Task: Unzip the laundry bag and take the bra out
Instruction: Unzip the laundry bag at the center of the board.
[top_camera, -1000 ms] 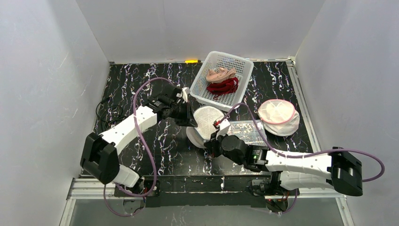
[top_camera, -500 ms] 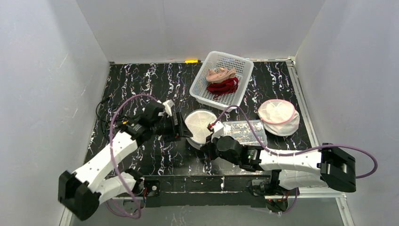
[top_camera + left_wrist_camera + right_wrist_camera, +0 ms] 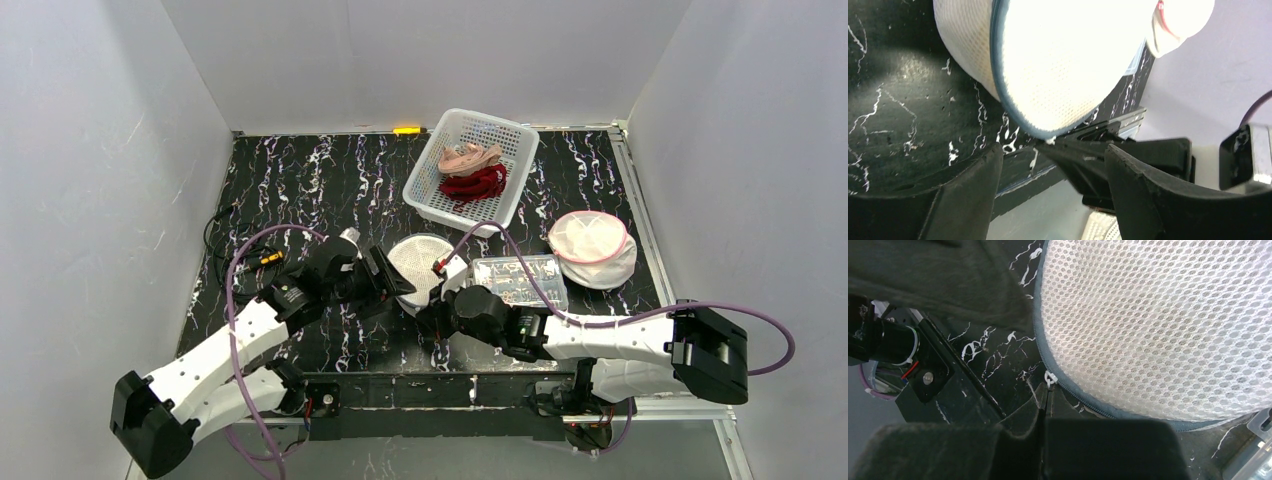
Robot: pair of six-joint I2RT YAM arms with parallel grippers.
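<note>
The laundry bag (image 3: 418, 262) – a round white mesh pouch edged in blue-grey – lies on the black marbled table (image 3: 320, 180), near the front and between the two arms. The right gripper (image 3: 1044, 402) meets the bag's near rim with its fingers pressed together, clamped on the white zipper pull (image 3: 1049, 378), whose small loop shows just past the tips against the zip. The left gripper (image 3: 1054, 147) sits on the bag's left side with its fingers (image 3: 968, 200) spread wide apart; they touch nothing, and the right gripper's closed tips show in the gap between them. The zip line looks closed along the stretch in view, and what is inside the bag cannot be made out through the mesh. Behind the bag stands a white basket (image 3: 455, 213) holding a pink garment (image 3: 468, 157) and a red one (image 3: 474, 184). To the right of the bag lies a clear plastic box (image 3: 520, 280), and beyond it a second white pouch with pink trim (image 3: 592, 245).
</note>
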